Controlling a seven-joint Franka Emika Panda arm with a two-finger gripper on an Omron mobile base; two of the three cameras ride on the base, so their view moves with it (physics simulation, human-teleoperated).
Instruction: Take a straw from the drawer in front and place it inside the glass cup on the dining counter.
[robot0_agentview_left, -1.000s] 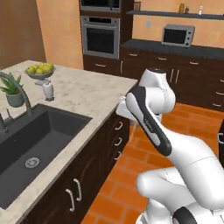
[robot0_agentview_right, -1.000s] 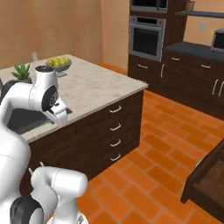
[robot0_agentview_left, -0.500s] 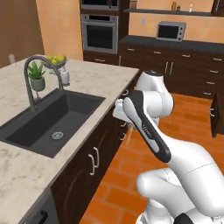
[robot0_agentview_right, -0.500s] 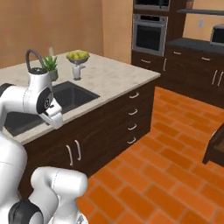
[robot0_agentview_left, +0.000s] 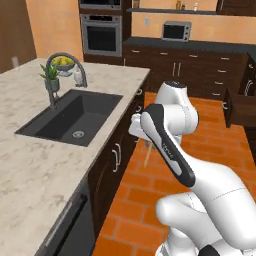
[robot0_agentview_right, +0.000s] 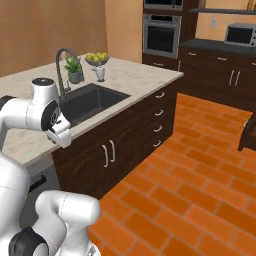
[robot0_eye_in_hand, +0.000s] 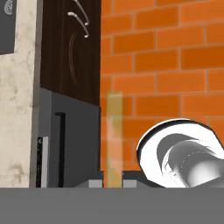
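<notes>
My gripper (robot0_agentview_left: 144, 138) is shut on the straw (robot0_agentview_left: 147, 154), a thin pale stick that hangs down from the fingers over the brick floor beside the dining counter (robot0_agentview_left: 30, 165). In the hand view the straw (robot0_eye_in_hand: 114, 140) stands upright between the two fingertips of the gripper (robot0_eye_in_hand: 113, 183). From the right base view the gripper (robot0_agentview_right: 63, 140) hovers at the counter's front edge. The glass cup (robot0_agentview_left: 78, 76) stands on the marble top by the fruit bowl, far from the gripper; it is also in the right base view (robot0_agentview_right: 100, 73). The drawer (robot0_agentview_left: 240, 102) stands pulled out at the right.
A black sink (robot0_agentview_left: 75, 117) with a curved faucet (robot0_agentview_left: 65, 62) is set into the counter. A potted plant (robot0_agentview_left: 51, 75) and a fruit bowl (robot0_agentview_right: 97, 57) stand beside the glass cup. Dark cabinet doors and drawers (robot0_agentview_right: 135, 132) run along the island's side. An oven and microwave sit at the back wall.
The whole picture has shifted as the base moved along the island, so the sink is now farther away. The gripper stays shut on the straw.
</notes>
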